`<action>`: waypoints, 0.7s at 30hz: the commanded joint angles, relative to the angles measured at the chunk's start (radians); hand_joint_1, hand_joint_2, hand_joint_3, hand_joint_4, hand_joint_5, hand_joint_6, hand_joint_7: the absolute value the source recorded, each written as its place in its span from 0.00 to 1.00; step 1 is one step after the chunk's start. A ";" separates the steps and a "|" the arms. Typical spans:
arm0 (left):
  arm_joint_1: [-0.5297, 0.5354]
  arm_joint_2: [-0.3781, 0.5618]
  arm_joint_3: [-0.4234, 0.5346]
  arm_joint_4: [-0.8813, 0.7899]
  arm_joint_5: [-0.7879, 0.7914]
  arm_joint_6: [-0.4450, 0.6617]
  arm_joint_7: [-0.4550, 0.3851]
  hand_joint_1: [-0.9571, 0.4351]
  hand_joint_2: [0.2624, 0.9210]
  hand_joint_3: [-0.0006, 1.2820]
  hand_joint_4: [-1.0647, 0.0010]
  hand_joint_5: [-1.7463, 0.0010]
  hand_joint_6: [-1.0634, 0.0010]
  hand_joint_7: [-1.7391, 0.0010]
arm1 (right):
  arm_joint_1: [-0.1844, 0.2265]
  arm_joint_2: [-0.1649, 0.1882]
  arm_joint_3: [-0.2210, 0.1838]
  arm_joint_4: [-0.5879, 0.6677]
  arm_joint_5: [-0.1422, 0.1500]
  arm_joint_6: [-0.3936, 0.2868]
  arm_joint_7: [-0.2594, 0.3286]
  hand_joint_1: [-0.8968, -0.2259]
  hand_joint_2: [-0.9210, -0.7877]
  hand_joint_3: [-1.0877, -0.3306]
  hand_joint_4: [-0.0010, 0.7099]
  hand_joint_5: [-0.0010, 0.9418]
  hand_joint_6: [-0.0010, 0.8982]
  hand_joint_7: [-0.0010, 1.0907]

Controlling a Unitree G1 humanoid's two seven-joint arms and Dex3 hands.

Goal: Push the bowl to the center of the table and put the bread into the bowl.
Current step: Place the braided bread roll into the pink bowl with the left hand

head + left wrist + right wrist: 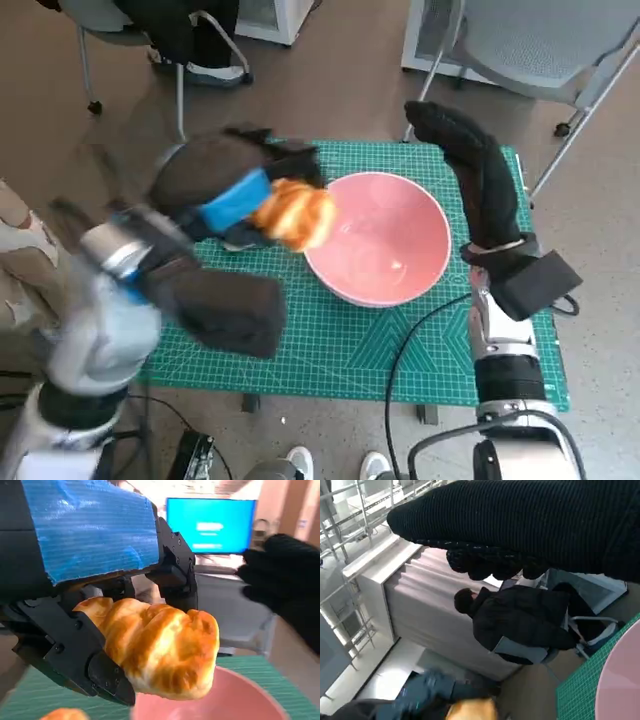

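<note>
A golden bread roll (295,213) hangs just above the left rim of the pink bowl (385,240), gripped by my left hand (232,203). The left wrist view shows the bread roll (160,650) pinched between the black fingers (75,655), with the pink bowl (220,700) below it. The bowl stands near the middle of the green mat (330,345). My gloved right hand (470,165) is raised beside the bowl's far right rim, fingers stretched out and holding nothing. In the right wrist view the glove (520,525) fills the top and the bowl's edge (622,680) shows.
A second golden piece (62,714) lies low on the mat under my left hand. A black cable (415,335) crosses the mat's near right. Chairs (540,40) stand behind the table. A person in a dark jacket (520,625) sits nearby.
</note>
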 commanded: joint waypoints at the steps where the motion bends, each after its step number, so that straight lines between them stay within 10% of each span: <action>1: -0.105 -0.043 -0.044 0.099 0.004 -0.041 0.012 0.69 0.99 0.02 0.26 0.36 0.38 0.38 | 0.043 -0.007 -0.003 -0.017 -0.001 0.012 0.001 0.27 0.00 0.30 0.26 0.00 0.02 0.39; 21: -0.338 -0.192 -0.141 0.526 0.019 -0.153 0.067 0.69 1.00 0.05 0.40 0.30 0.36 0.36 | 0.102 -0.020 -0.026 -0.103 0.007 0.051 -0.018 0.32 0.00 0.31 0.24 0.00 0.00 0.40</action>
